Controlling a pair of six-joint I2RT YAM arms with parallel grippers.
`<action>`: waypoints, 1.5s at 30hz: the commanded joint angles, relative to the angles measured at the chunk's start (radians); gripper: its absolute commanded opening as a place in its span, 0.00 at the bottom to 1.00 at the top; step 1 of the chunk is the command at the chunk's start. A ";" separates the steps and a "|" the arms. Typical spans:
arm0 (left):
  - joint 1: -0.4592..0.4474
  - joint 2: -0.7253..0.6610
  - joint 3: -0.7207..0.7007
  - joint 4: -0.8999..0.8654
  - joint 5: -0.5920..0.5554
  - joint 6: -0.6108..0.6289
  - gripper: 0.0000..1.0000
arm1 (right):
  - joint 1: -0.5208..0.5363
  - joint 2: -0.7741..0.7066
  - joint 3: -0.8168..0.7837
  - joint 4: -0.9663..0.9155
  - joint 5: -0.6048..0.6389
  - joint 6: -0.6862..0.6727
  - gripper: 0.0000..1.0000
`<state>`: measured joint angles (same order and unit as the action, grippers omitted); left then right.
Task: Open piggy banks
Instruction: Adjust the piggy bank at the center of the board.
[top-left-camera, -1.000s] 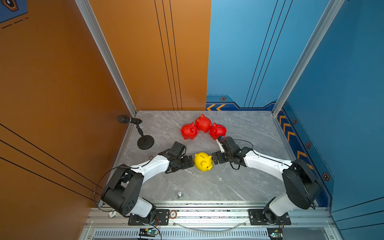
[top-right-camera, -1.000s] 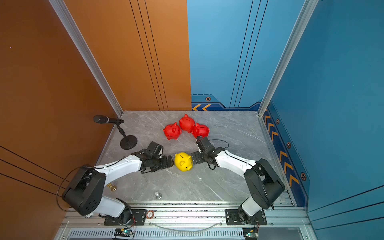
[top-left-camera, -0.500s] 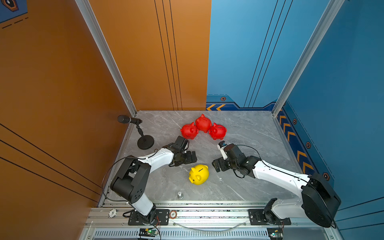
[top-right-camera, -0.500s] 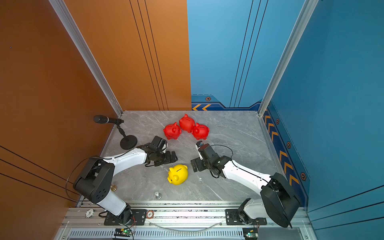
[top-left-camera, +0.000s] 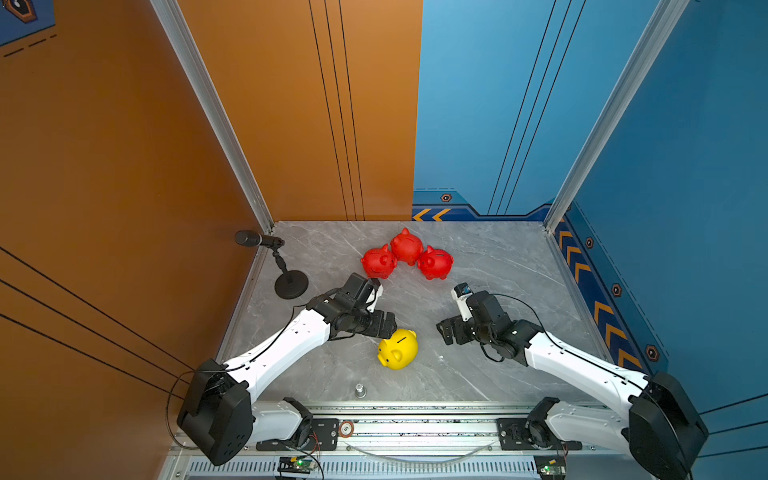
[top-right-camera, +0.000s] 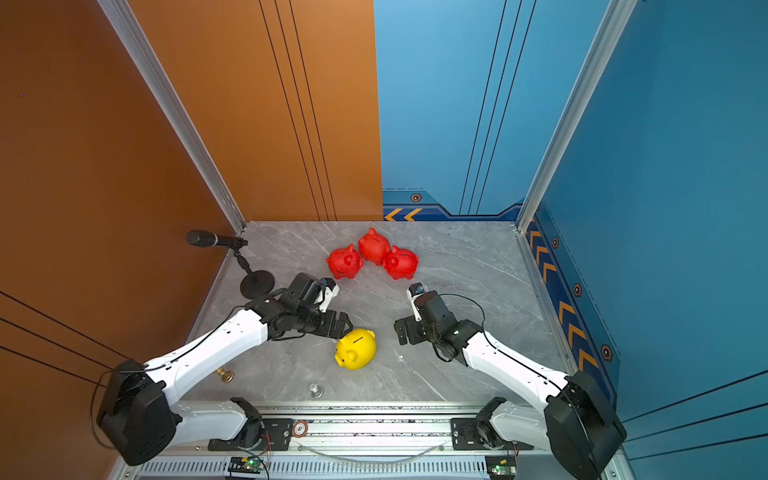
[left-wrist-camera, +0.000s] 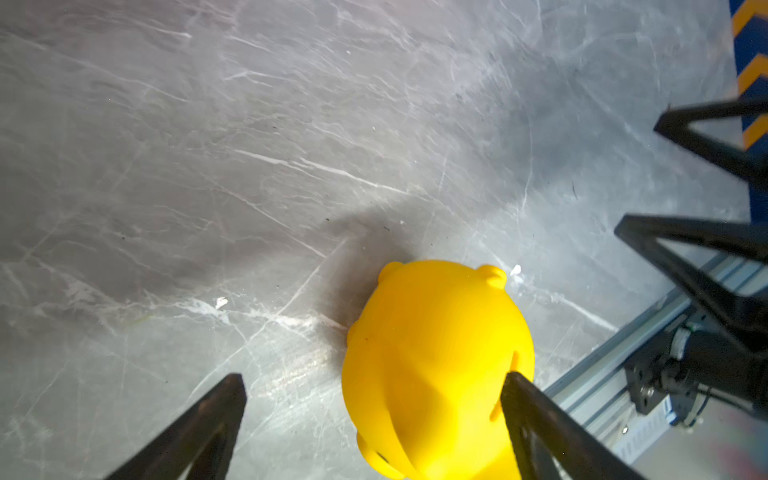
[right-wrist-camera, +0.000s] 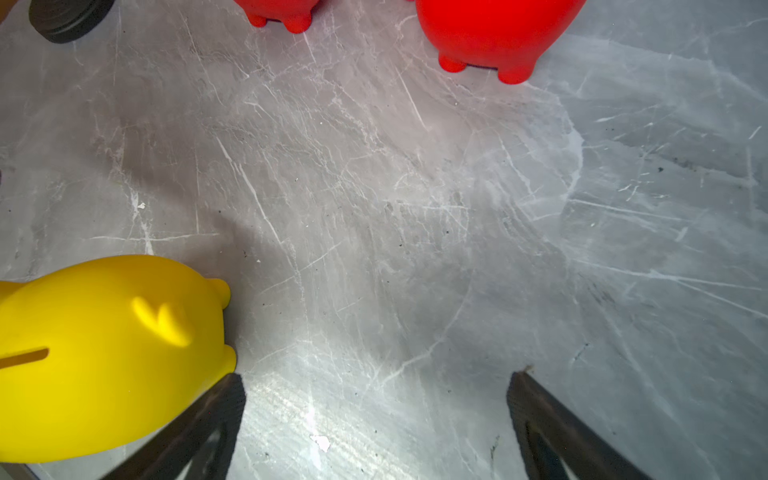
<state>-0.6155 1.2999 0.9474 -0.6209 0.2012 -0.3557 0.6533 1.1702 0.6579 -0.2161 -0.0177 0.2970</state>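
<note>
Fig. My left gripper (top-left-camera: 387, 325) and right gripper (top-left-camera: 444, 331), jaws spread and empty, flank the glossy yellow plastic piggy bank (top-left-camera: 398, 349), which stands near the grey marble tabletop's (top-left-camera: 498, 266) front edge. Three red plastic piggy banks (top-left-camera: 406, 248) huddle toward its rear edge. The yellow shell looks light, stiff and slippery, so I would clamp its rounded flanks.

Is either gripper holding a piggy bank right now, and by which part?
Nothing is held. The left gripper is open beside the yellow piggy bank, which stands on the table; the right gripper is open and empty.
</note>
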 joint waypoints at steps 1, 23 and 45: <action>-0.091 0.001 0.059 -0.136 0.008 0.153 0.98 | -0.006 -0.048 -0.027 0.023 0.009 0.027 1.00; -0.242 0.081 0.103 -0.143 -0.131 0.320 0.98 | -0.007 -0.078 -0.073 0.081 -0.023 0.016 1.00; -0.290 0.127 0.054 -0.140 -0.185 0.318 1.00 | -0.079 -0.083 -0.064 0.095 -0.051 -0.022 1.00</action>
<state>-0.8917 1.4113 1.0069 -0.7494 0.0525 -0.0456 0.5900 1.1049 0.5949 -0.1360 -0.0517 0.2939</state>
